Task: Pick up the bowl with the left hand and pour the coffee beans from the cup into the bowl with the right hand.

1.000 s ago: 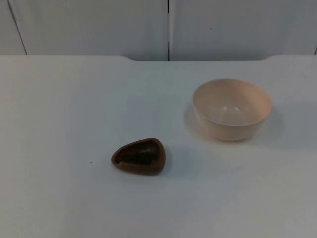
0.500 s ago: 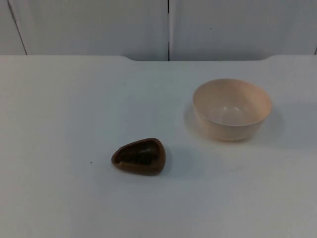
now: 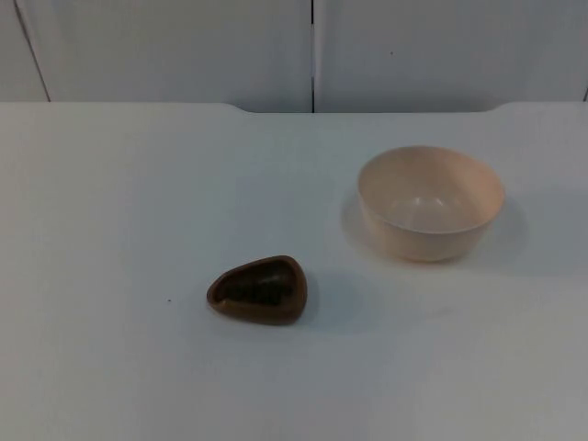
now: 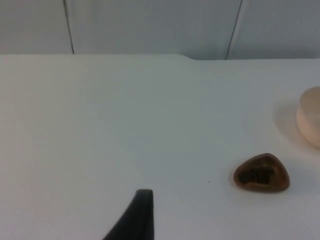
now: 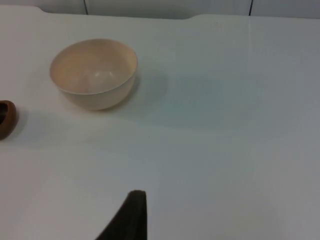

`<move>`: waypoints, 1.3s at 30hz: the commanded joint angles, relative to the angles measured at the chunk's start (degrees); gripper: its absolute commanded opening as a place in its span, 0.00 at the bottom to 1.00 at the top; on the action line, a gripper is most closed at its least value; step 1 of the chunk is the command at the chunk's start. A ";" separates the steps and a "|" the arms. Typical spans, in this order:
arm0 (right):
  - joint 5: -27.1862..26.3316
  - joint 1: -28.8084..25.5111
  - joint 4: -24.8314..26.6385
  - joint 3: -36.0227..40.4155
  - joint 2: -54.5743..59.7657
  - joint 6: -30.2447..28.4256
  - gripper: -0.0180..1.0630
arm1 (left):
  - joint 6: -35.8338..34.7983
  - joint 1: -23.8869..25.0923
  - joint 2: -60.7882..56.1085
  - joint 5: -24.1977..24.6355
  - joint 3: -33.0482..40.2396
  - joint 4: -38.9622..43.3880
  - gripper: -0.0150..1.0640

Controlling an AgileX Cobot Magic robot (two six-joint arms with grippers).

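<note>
From the top view, the white table [image 3: 110,211] ran back to the grey wall [image 3: 165,50], which had a dark vertical seam down its middle. A pale peach bowl [image 3: 431,203] sat upright on the right side of the table, nothing in it that I could make out. Well apart from it, nearer the camera and to the left, sat a small brown cup [image 3: 258,290] with a rounded, sort of teardrop outline, its narrow end pointing left. Its inside looked dark, which would be the coffee beans [image 3: 260,287], though single beans couldn't be picked out. Cup and bowl weren't touching.

From the left wrist view, the cup [image 4: 261,173] sat on the table with the dark patch of beans [image 4: 257,175] showing through its open top. Just a slice of the bowl [image 4: 310,116] poked in beyond it. One black fingertip of the left gripper [image 4: 136,216] hung over bare table, well away from the cup. Couldn't tell if its fingers were apart or together.

From the right wrist view, the bowl [image 5: 94,73] was plainly upright, with a sliver of the cup [image 5: 7,118] off to its side. A black fingertip of the right gripper [image 5: 128,216] hovered over bare table, well short of the bowl. Same deal, couldn't tell whether it was spread or closed.
</note>
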 commanded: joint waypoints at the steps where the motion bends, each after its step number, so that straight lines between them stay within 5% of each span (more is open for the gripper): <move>1: -0.26 -0.47 -0.16 0.08 -0.19 0.21 0.99 | 1.05 -0.50 1.84 -1.42 -0.33 -1.65 0.99; 18: -0.26 -0.47 -0.16 0.08 -0.19 0.21 0.99 | 21.90 -0.50 21.31 -5.12 -0.53 -26.52 0.99; 39: -0.26 -0.47 -0.16 0.08 -0.19 0.21 0.99 | 28.78 -0.50 40.68 -4.18 -14.57 -31.15 0.94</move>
